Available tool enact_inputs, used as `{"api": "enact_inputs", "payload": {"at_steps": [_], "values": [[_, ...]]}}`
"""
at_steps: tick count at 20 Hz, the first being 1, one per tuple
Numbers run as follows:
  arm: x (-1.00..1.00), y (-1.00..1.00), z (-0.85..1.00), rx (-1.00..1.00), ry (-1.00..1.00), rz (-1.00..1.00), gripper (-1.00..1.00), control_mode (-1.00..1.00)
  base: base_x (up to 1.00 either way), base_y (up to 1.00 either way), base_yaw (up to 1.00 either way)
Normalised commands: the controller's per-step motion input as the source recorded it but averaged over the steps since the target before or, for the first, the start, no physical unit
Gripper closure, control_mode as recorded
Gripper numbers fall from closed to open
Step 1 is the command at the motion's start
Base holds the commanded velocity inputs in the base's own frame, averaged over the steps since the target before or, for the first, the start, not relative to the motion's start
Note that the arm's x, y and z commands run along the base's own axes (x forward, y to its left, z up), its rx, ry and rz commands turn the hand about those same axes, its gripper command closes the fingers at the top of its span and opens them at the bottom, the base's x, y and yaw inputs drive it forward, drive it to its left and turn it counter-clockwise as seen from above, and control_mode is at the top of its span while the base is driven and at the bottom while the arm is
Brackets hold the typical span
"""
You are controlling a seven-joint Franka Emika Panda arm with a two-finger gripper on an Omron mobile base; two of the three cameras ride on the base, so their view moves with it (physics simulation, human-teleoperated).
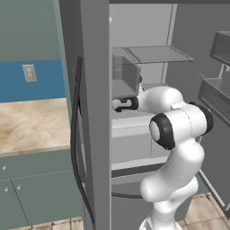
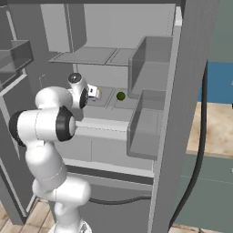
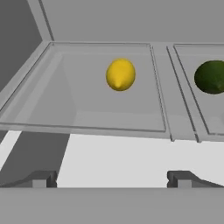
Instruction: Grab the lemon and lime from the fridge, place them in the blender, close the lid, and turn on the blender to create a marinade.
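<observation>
Beige marbled countertop (image 1: 31, 123) over teal-green counter cabinets (image 1: 31, 188) runs along the left of my left base view, with a blue wall strip and a pale wall socket (image 1: 29, 72) above it. To its right stands the tall grey fridge (image 1: 92, 112), door swung wide, long black handle down its front. My white arm (image 1: 173, 148) rises from the lower right and reaches into the fridge at mid height; from here I can see the dark gripper, just right of the fridge wall's edge.

From the right base view I look into the fridge interior with its pale grey shelves (image 2: 91, 55) and drawers. My arm bends in from the lower left, its wrist pointing at the middle shelf. A small round dark green lime (image 2: 120, 96) sits on that shelf, a little to the right of the hand. A speck of yellow shows just past the hand, too small for me to name from this side.

Through the hand view I see the two dark fingertips of my gripper (image 3: 111, 178) standing far apart at the bottom, nothing between them. Ahead, an oval bright yellow lemon (image 3: 120, 75) lies in a shallow pale grey shelf tray (image 3: 52, 113), near its back. The lime lies in the neighbouring tray at the right edge, partly cut off. Both fruits are well apart from the fingers.
</observation>
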Motion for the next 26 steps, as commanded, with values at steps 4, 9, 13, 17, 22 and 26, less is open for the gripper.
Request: {"api": "enact_inputs", "payload": {"at_steps": [4, 9, 13, 17, 22, 26], "values": [[0.44, 0.09, -0.07, 0.00, 0.02, 0.00, -1.00, -1.00, 0.00, 0.00, 0.00], [0.38, 0.00, -0.08, 0.00, 0.02, 0.00, -1.00, -1.00, 0.00, 0.00, 0.00], [0.37, 0.00, -0.17, 0.00, 0.02, 0.00, -1.00, -1.00, 0.00, 0.00, 0.00], [0.36, 0.00, -0.25, 0.00, 0.04, 0.00, -1.00, -1.00, 0.00, 0.00, 0.00], [0.43, -0.01, -0.18, 0.00, 0.01, 0.00, -1.00, -1.00, 0.00, 0.00, 0.00], [0.40, -0.04, -0.12, 0.00, 0.00, 0.00, -1.00, -1.00, 0.00, 0.00, 0.00]]}}
